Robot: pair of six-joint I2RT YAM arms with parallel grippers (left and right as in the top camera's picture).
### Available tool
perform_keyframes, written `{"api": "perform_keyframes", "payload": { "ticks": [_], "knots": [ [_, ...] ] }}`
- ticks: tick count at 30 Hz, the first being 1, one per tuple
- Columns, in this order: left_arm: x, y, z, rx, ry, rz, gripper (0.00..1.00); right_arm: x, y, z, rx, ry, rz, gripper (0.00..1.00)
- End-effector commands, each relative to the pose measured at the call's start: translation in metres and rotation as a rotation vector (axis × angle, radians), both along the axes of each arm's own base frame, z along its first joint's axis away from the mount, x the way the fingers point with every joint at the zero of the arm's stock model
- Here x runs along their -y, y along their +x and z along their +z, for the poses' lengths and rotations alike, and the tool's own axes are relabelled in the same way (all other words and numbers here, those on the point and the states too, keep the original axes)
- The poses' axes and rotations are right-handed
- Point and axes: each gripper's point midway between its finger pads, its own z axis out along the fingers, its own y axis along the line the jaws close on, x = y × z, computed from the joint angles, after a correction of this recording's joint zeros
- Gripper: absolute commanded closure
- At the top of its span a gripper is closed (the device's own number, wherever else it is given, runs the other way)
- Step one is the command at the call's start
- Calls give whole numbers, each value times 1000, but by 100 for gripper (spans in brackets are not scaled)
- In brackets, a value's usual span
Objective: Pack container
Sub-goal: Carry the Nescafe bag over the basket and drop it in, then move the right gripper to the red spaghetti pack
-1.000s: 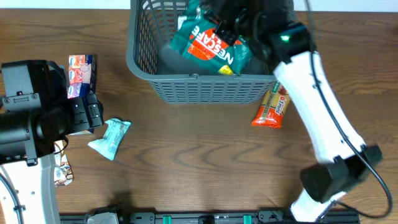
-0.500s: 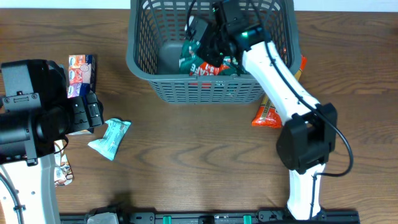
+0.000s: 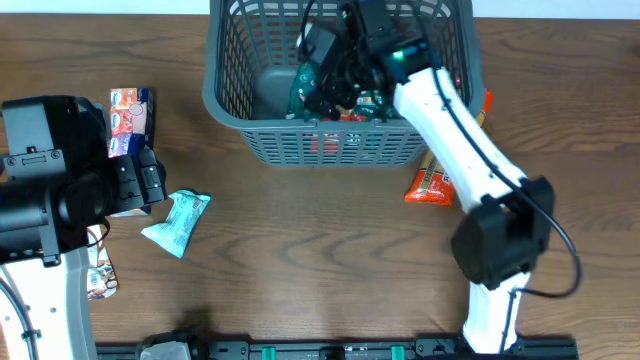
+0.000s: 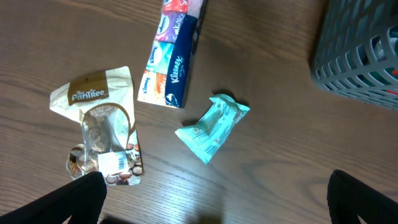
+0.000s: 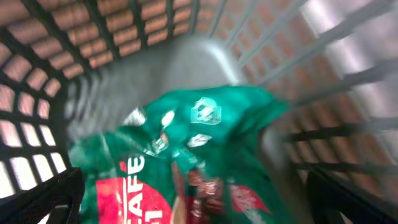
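The container, a dark grey slotted basket, stands at the back middle of the table; its corner shows in the left wrist view. My right gripper reaches down inside it. In the right wrist view the right gripper is open, fingers far apart on either side of a green and red Nescafe bag that lies on the basket floor. My left gripper is open above bare table, near a teal packet.
A Kleenex tissue pack and a beige PanTree snack bag lie left of the teal packet. An orange packet lies against the basket's front right corner. The left arm's body covers the table's left edge.
The right gripper carried the Nescafe bag down into the basket, then its fingers spread apart and the bag settled on the floor. The left arm has not moved.
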Motion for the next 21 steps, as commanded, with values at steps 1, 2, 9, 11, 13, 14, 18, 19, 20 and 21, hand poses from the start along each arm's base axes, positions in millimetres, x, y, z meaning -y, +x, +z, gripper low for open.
{"api": "perform_keyframes", "payload": {
  "ticks": [1, 2, 9, 11, 13, 14, 18, 19, 20, 21],
  "knots": [
    [-2, 0, -1, -4, 1, 3, 1, 45, 11, 106, 134, 146, -242, 1],
    [-2, 0, -1, -4, 1, 3, 1, 60, 13, 122, 145, 172, -313, 1],
    [-2, 0, -1, -4, 1, 3, 1, 219, -1, 232, 208, 466, -930, 1],
    [-2, 0, -1, -4, 1, 3, 1, 285, -19, 229, 164, 540, -1238, 1],
    [-2, 0, -1, -4, 1, 3, 1, 323, -38, 212, 85, 546, -1398, 1],
    [-2, 0, -1, -4, 2, 3, 1, 336, -48, 201, 44, 532, -1457, 1],
    [-2, 0, -1, -4, 1, 3, 1, 369, -74, 157, -118, 447, -1625, 1],
    [-2, 0, -1, -4, 2, 3, 1, 372, -77, 148, -152, 428, -1645, 1],
    [-2, 0, -1, -4, 2, 3, 1, 373, -78, 140, -177, 411, -1658, 1],
    [-2, 0, -1, -4, 2, 3, 1, 374, -80, 132, -206, 400, -1677, 1]
  ]
}}
